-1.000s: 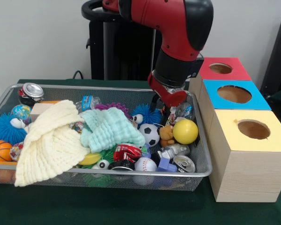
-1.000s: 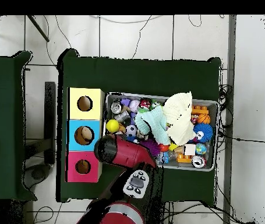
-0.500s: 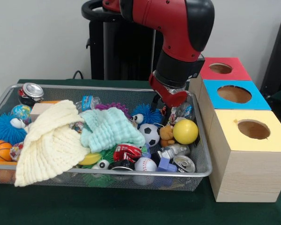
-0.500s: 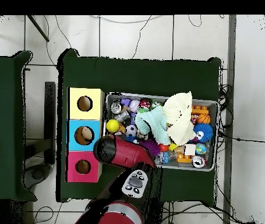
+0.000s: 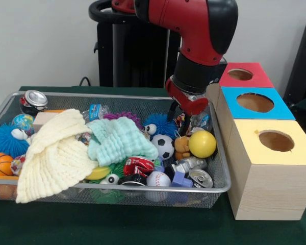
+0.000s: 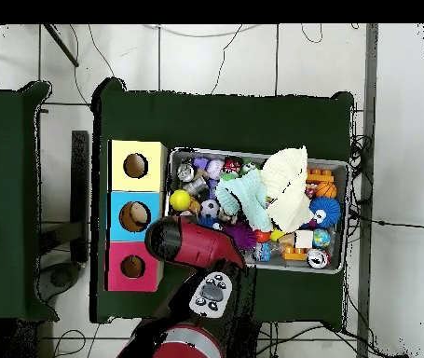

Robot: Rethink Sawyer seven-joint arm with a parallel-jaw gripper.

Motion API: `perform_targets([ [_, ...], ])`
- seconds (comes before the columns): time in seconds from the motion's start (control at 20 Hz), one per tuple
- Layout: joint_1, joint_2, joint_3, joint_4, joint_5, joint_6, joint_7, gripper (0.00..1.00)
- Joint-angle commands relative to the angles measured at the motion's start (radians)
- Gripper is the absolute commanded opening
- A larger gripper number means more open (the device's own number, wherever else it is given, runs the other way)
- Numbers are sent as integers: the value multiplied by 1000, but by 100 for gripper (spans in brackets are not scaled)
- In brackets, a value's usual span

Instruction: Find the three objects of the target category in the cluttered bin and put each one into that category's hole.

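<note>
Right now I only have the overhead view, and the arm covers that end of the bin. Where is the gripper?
Observer: In the front view the gripper is over the end of the bin beside the row of boxes, just behind the yellow ball.
Operator: Down in the clutter?
Observer: No. Its tip hangs over a crumpled clear bottle and is not buried in the pile. I cannot tell whether it touches the bottle.
Operator: Carrying anything?
Observer: Nothing shows hanging under it. I cannot tell whether it is open or shut.

Red arm (image 5: 194, 20) bent down, wrist (image 5: 189, 94) lowered
</note>
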Motion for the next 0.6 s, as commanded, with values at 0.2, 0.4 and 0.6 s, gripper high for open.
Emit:
perform_targets([
  [0.2, 14, -4, 42, -144, 56, 180, 150, 100],
  [0.4, 0, 16, 43, -162, 54, 164, 145, 100],
  [0.6, 1, 35, 48, -167, 57, 133, 152, 100],
])
